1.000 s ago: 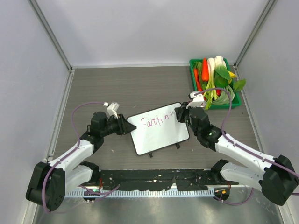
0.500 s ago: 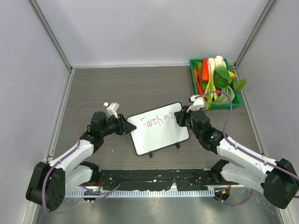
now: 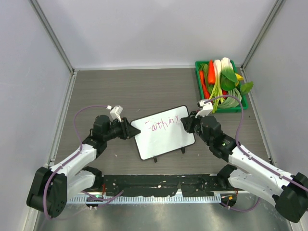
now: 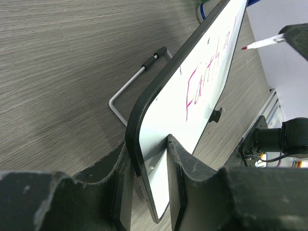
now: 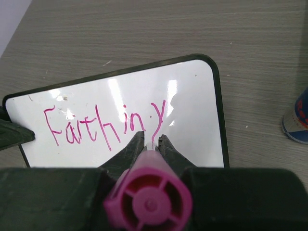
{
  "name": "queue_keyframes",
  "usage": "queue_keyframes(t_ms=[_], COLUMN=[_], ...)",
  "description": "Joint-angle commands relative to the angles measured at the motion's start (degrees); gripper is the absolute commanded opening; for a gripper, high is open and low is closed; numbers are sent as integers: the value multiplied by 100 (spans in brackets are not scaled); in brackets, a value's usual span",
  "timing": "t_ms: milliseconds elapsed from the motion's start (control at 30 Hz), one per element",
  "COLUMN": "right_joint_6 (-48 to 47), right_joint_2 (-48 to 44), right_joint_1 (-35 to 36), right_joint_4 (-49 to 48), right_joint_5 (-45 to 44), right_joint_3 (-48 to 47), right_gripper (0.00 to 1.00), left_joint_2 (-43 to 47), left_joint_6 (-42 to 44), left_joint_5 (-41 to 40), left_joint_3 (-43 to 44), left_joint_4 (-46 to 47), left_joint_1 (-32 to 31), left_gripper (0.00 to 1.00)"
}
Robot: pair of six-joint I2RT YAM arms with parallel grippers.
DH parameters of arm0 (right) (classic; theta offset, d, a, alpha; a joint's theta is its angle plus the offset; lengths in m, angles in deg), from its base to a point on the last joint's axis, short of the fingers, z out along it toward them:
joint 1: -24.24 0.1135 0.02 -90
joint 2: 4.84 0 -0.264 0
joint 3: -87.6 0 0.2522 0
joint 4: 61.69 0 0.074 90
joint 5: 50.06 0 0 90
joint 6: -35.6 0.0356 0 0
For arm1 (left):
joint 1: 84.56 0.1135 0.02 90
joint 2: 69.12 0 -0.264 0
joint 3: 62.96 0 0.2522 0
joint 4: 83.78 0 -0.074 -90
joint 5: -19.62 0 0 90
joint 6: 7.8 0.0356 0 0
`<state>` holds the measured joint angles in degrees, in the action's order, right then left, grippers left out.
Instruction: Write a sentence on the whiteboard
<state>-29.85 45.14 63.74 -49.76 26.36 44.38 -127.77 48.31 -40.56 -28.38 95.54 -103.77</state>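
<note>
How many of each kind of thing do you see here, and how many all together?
whiteboard: 1
pink marker: 1
grippers: 2, the left gripper and the right gripper
green tray of vegetables: 1
can: 1
Total: 6

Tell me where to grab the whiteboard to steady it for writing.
Pinch its thin left edge, coming in from the left, as the left tool does. The whiteboard sits propped on a wire stand, so fingers fit on both faces there, clear of the writing and the marker.
</note>
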Motion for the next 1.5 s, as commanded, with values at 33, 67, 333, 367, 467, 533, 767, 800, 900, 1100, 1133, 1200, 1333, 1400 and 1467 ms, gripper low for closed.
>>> queue_keyframes(t_ms=[33,67,333,367,467,533,767,800,900,1100,1133,1200,1333,1400,1467], right_joint_6=[-100,-118,-109,-74,-21,-12,67,58,58,49,41,32,23,23,32], right_joint_2=[-77,-15,566,566,601,645,768,820,935,891,874,830,733,654,619], right_joint_1=[-39,-57,-452,-479,-540,-549,-549,-549,-549,-549,-549,-549,-541,-549,-549], right_joint_4=[-116,-142,-494,-512,-643,-696,-793,-810,-811,-741,-714,-679,-539,-486,-459], right_joint_5=[-425,-469,-373,-373,-242,-189,-48,-39,-30,-4,5,22,57,58,84], right_joint_3=[-473,-543,-746,-737,-729,-729,-694,-685,-676,-579,-553,-509,-421,-369,-307], right_gripper=[1,1,1,1,1,1,1,2,1,1,2,2,2,1,1], left_joint_2=[-58,-59,-67,-59,-76,-67,-76,-85,-67,-67,-76,-85,-67,-76,-85], left_joint_6=[401,401,409,401,409,401,401,409,409,409,409,409,401,409,401], left_joint_5=[-390,-381,-372,-372,-381,-372,-381,-372,-372,-381,-381,-372,-372,-372,-372], left_joint_3=[-87,-87,-87,-87,-78,-78,-69,-78,-78,-87,-78,-78,-78,-78,-78], left_joint_4=[-95,-95,-95,-95,-95,-95,-95,-87,-95,-95,-95,-87,-86,-86,-86], left_joint_1=[57,57,57,66,57,57,57,57,57,57,57,57,66,66,57], left_gripper=[0,0,0,0,0,0,0,0,0,0,0,0,0,0,0])
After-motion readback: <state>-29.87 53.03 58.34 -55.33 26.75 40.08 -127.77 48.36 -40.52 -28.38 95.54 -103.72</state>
